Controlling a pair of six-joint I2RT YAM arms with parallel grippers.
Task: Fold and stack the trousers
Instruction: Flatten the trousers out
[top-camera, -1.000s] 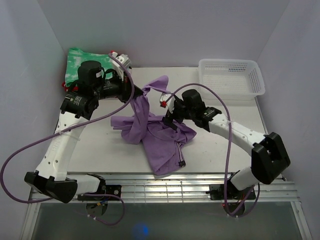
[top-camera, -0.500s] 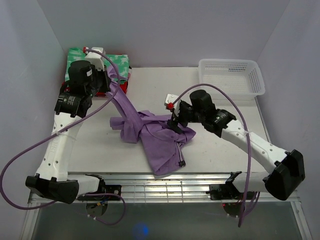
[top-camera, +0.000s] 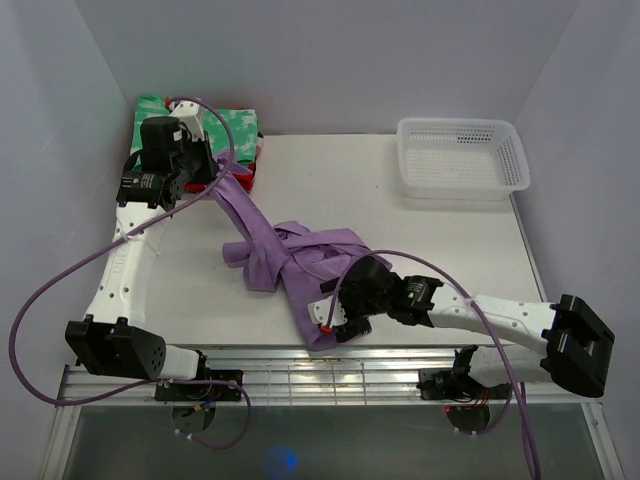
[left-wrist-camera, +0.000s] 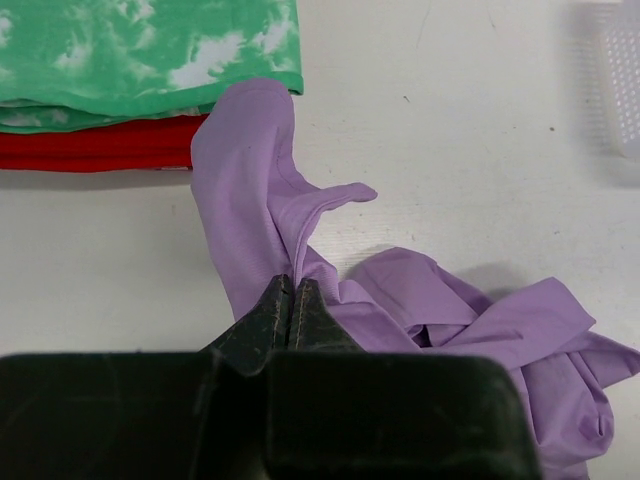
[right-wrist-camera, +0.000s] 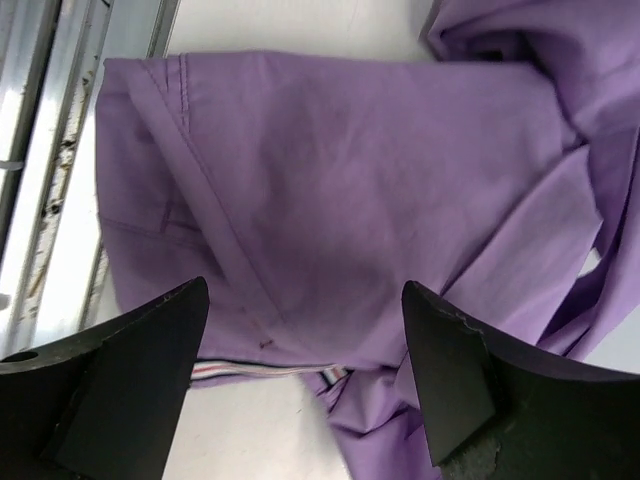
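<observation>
A white table stands inside pale walls, with a white mesh basket at its far right corner. All positions below are given from that basket.

1. Trousers: lavender, crumpled in a heap nearer the arm bases than the basket and to its left. One leg runs out as a strip away from the basket, and its end touches a folded green-and-white garment lying on a red garment at the opposite far corner.
2. Left gripper: jaws pressed together on a ridge of that leg. A second ago it held the leg raised closer to the basket. It has since carried the fabric away from the basket, towards the folded pile.
3. Right gripper: jaws apart, nothing between them. It has left the middle of the heap and now hovers over the waistband end (a striped inner band shows there), the part farthest from the basket towards the near edge.

Judgement: one leg is partly drawn out, but no fold has been made. The garment probably needs spreading flat first.
</observation>
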